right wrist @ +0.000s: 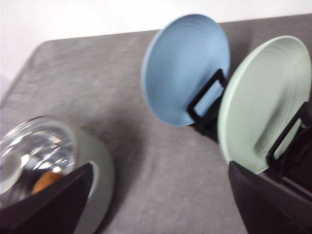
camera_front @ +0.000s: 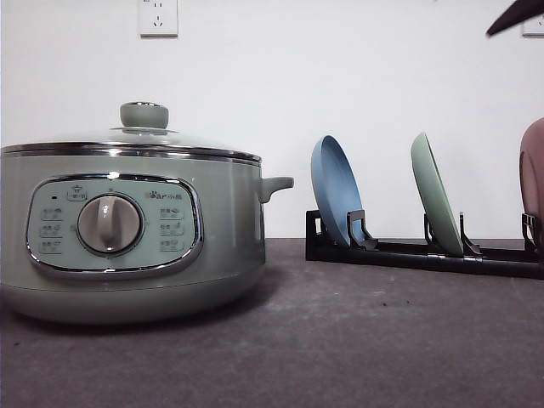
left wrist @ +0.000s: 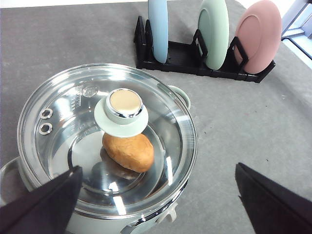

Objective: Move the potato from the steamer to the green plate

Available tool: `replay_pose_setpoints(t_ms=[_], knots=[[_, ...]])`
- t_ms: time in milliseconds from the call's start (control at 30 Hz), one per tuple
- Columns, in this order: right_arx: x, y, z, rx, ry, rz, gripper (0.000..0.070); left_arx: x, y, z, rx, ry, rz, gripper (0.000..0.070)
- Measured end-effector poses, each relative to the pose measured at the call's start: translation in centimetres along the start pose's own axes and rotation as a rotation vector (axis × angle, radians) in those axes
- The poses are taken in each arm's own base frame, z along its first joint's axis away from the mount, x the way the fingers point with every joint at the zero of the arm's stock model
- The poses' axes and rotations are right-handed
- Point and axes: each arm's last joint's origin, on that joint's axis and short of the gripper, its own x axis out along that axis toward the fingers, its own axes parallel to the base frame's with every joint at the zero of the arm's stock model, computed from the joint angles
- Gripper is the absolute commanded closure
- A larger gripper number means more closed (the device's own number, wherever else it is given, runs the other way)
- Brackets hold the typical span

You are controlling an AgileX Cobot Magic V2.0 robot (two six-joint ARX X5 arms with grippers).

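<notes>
One grey table (camera_front: 340, 340) carries one sage-green steamer (camera_front: 127, 229), its glass lid (left wrist: 97, 131) in place over a single potato (left wrist: 128, 151) lying inside. Beside it, one black rack (left wrist: 195, 58) holds three plates on edge: blue plate (left wrist: 158, 29), green plate (left wrist: 214, 31), pink plate (left wrist: 258, 34). Both the left gripper (left wrist: 156, 204) and right gripper (right wrist: 156, 204) hang empty with jaws spread wide.

A blue plate (camera_front: 335, 192) and a pink plate (left wrist: 258, 36) stand upright in a black rack (camera_front: 399, 253) on the grey table (camera_front: 357, 340)
</notes>
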Motion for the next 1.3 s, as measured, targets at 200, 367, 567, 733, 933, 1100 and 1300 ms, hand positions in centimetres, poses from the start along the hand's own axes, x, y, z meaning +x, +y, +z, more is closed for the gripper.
replay_pose_setpoints(t_ms=[200,367,567,733,933,1100,1300], knots=[[4.6,-2.2,1.6,0.012,0.018,-0.018,0.0158,0.0,0.0,0.0,0.0,0.0,0.0,0.0063],[8.0,-3.9,1.6,0.026,0.029,-0.055,0.0159,0.0,0.0,0.0,0.0,0.0,0.0,0.0063],[11.3,-5.3,1.2,0.029,0.035,-0.083,0.0178,0.0,0.0,0.0,0.0,0.0,0.0,0.0063],[13.7,-6.1,0.6,0.033,0.045,-0.11,0.0239,0.0,0.0,0.0,0.0,0.0,0.0,0.0063],[15.3,-6.7,0.1,0.037,0.058,-0.111,0.0368,0.0,0.0,0.0,0.0,0.0,0.0,0.0063],[15.9,-6.9,-0.1,0.048,0.062,-0.135,0.053,0.0,0.0,0.0,0.0,0.0,0.0,0.0063],[15.9,-6.8,0.1,0.054,0.043,-0.127,0.0651,0.0,0.0,0.0,0.0,0.0,0.0,0.0063]])
